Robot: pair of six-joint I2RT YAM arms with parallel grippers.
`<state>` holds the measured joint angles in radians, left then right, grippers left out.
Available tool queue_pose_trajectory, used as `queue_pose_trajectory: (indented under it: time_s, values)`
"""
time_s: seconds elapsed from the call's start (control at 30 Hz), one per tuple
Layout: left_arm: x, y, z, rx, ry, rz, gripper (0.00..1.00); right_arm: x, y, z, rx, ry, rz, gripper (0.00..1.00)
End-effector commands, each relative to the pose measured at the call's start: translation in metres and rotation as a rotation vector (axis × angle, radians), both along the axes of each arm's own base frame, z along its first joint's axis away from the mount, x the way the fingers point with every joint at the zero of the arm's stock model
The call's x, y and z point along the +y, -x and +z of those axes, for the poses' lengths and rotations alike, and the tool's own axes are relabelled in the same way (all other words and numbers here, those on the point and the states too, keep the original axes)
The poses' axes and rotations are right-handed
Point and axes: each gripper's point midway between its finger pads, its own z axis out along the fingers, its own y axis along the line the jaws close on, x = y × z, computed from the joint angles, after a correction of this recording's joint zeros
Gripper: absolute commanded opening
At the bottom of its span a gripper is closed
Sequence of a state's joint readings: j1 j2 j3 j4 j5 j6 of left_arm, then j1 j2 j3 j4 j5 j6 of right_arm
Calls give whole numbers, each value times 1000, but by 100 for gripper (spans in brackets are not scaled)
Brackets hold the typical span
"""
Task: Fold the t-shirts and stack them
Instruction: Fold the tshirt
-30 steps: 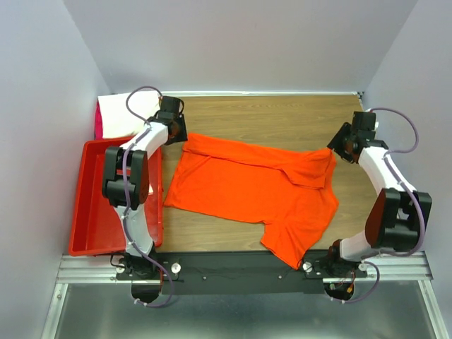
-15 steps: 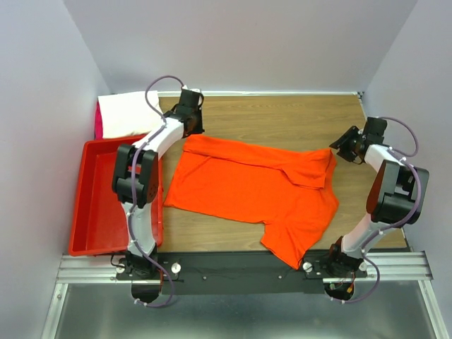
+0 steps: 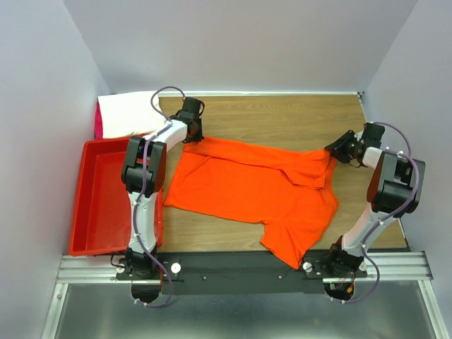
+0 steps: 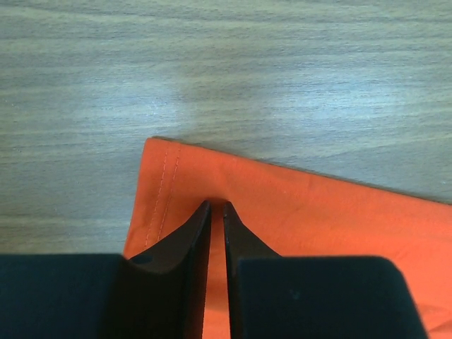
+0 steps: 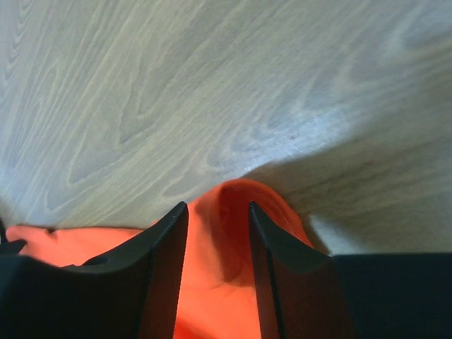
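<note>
The bright orange-red t-shirt [image 3: 247, 185] lies spread flat on the wooden table, one sleeve hanging over the near edge. My left gripper [image 3: 189, 137] is at its back-left corner. In the left wrist view the jaws [image 4: 217, 205] are shut on a thin layer of the orange cloth [image 4: 318, 212]. My right gripper [image 3: 332, 150] is at the shirt's back-right corner. In the right wrist view the jaws [image 5: 217, 207] stand apart, straddling a raised hump of orange cloth [image 5: 212, 304]. A folded white t-shirt [image 3: 127, 114] lies at the back left, with a pink one [image 3: 98, 121] just showing beside it.
A rigid red plastic bin [image 3: 95, 212] stands along the left edge, beside the left arm. Grey walls close in the table on three sides. Bare wood [image 3: 282, 116] shows behind the orange shirt.
The left gripper has moved right from beside the white shirt onto the orange shirt's back-left corner. The right arm has swung its wrist outward and brought its gripper over the back-right corner.
</note>
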<state>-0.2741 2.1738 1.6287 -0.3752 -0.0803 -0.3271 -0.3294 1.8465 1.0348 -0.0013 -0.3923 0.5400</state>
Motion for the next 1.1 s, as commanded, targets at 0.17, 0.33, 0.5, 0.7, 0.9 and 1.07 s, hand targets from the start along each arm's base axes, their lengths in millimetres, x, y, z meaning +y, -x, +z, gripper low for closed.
queue_pose_trajectory:
  time_s: [0.17, 0.33, 0.5, 0.7, 0.9, 1.07]
  values:
    - [4, 6, -11, 34, 14, 16, 19, -2, -3, -11, -22, -79, -27, 19]
    - [9, 9, -15, 49, 19, 32, 19, -28, 12, 10, -50, -7, -138, 1]
    - [10, 9, -15, 54, 26, 31, 19, -34, 27, 21, -64, 47, -191, 1]
    - [11, 11, -18, 61, 26, 31, 19, -37, 34, -3, -5, 62, -200, 3]
    - [8, 11, -17, 56, 38, 17, 23, -45, 23, -19, 21, 90, -180, 9]
    - [4, 10, -8, 39, 47, 0, 38, -46, 20, -3, -7, 123, -157, 33]
